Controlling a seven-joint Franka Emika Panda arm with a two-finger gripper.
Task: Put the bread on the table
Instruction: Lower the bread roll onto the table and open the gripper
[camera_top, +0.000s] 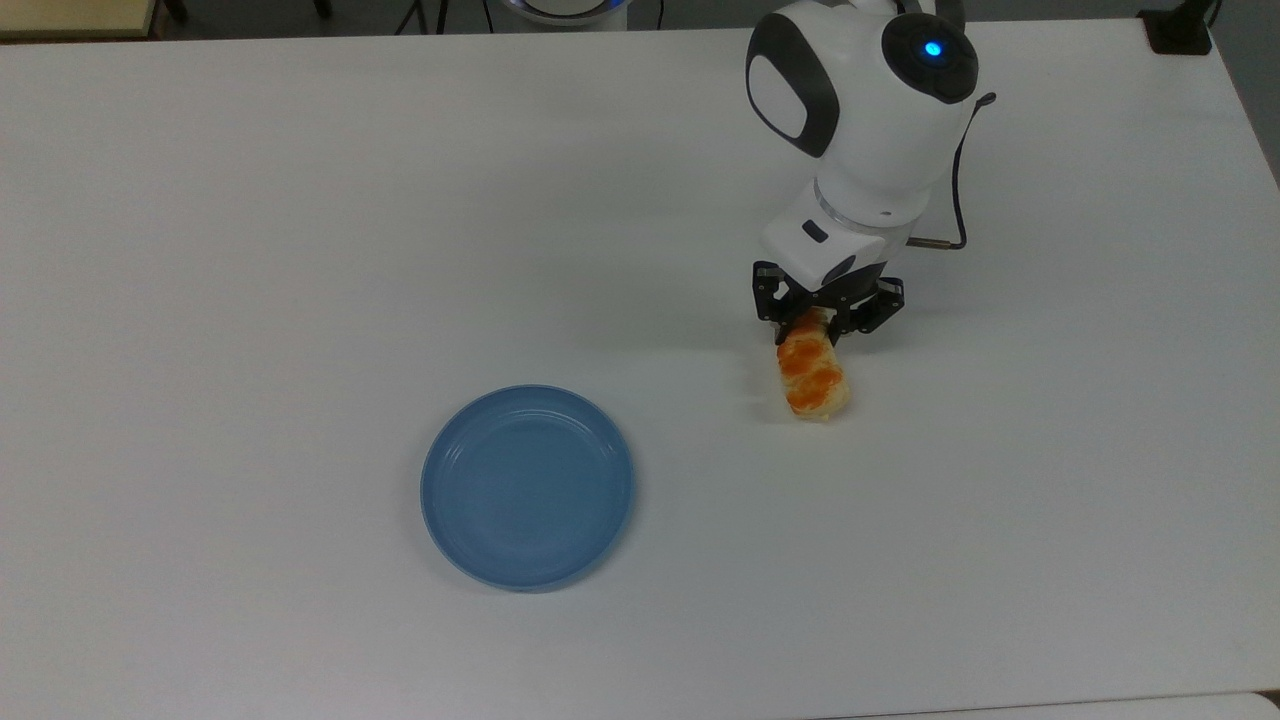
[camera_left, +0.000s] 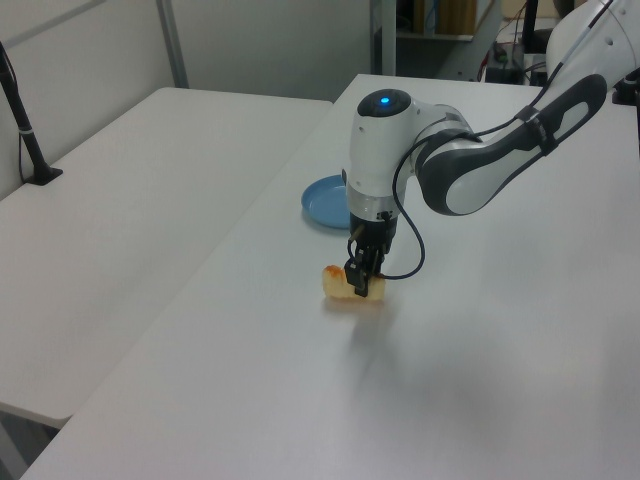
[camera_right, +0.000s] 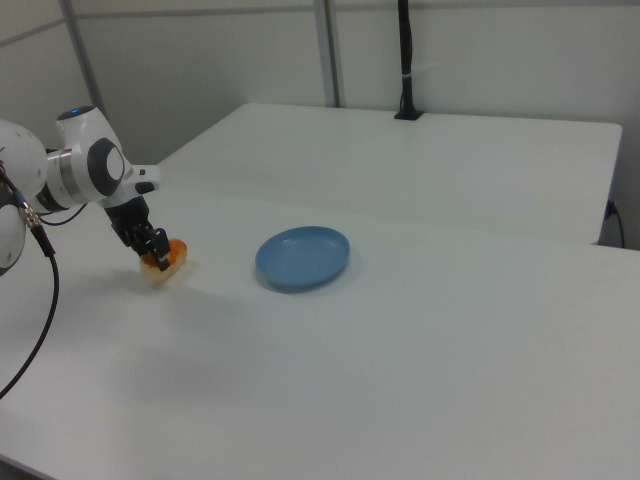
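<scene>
The bread (camera_top: 812, 378), a pale-tan bun with orange glazed lumps on top, lies low on the white table (camera_top: 300, 250), to the right of the blue plate in the top view. My gripper (camera_top: 826, 322) is opening at the bread's far end, its black fingers on either side. In the left view the bread (camera_left: 340, 283) sits at the table surface under the gripper (camera_left: 359, 282). The right view shows the bread (camera_right: 165, 262) touching or almost touching the table below the gripper (camera_right: 155, 257).
An empty round blue plate (camera_top: 527, 486) rests on the table at the top view's lower middle; the same plate (camera_right: 302, 257) lies to the bread's right in the right view. A black cable (camera_top: 958, 190) hangs beside the wrist. A second white table (camera_left: 150, 190) adjoins in the left view.
</scene>
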